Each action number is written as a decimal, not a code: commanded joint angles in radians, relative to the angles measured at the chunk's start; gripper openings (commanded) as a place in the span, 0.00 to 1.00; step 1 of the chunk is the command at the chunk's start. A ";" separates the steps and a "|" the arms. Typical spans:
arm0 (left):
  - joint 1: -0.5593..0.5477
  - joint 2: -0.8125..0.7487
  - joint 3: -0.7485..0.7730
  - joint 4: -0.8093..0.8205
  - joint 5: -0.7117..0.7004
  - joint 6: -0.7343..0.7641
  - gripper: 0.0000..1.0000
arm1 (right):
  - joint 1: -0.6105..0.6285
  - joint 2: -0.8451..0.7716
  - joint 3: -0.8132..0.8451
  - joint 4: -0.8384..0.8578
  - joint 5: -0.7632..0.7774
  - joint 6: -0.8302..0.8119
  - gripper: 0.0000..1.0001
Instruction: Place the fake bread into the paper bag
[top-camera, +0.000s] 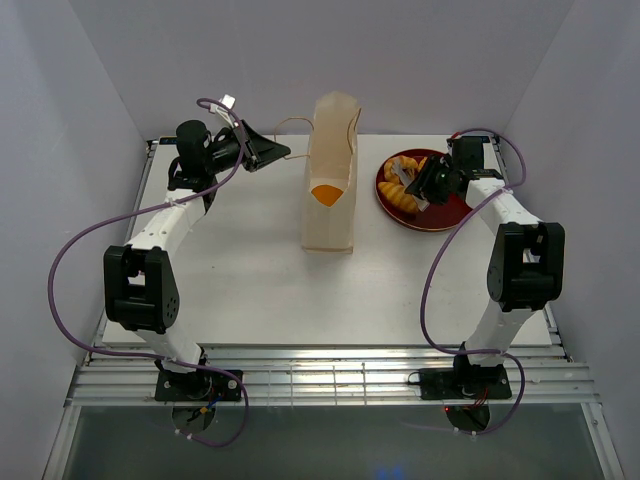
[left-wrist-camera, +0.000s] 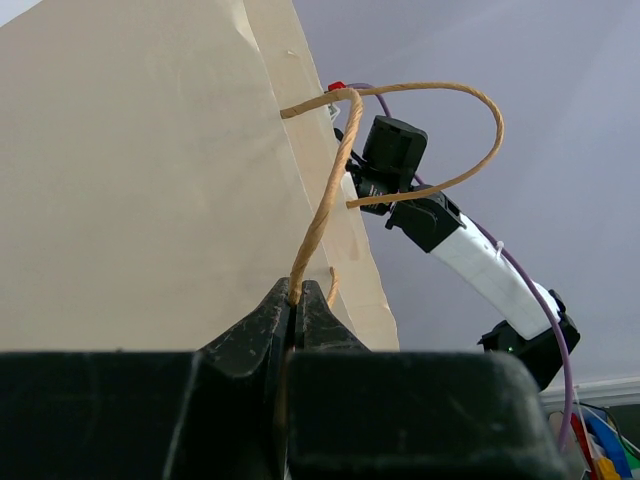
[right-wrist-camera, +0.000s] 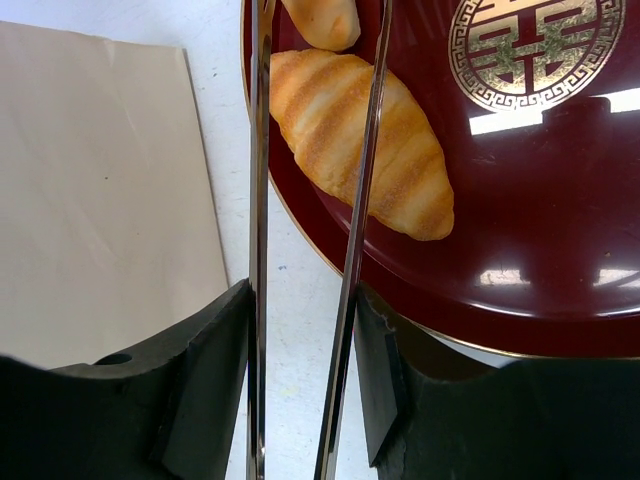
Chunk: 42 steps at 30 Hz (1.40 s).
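The left arm stretches toward the paper bag, left gripper pinched tight on its cord handle. The right arm bends over the plate, right gripper squeezing tongs that straddle a croissant.

The near half of the tabletop lies open to you, with a bare strip between the paper bag and the plate. Far back, the tall bag stands mid-table, its cord handle stretched to the left hand.
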 joint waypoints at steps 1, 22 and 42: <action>0.005 -0.048 -0.002 0.000 0.003 0.021 0.00 | 0.008 -0.001 0.039 0.062 -0.036 0.016 0.49; 0.006 -0.096 -0.066 -0.003 -0.089 0.029 0.00 | 0.005 0.039 0.038 0.060 -0.084 -0.015 0.50; 0.006 -0.116 -0.100 -0.014 -0.104 0.043 0.00 | 0.002 0.003 0.035 0.025 0.008 -0.054 0.40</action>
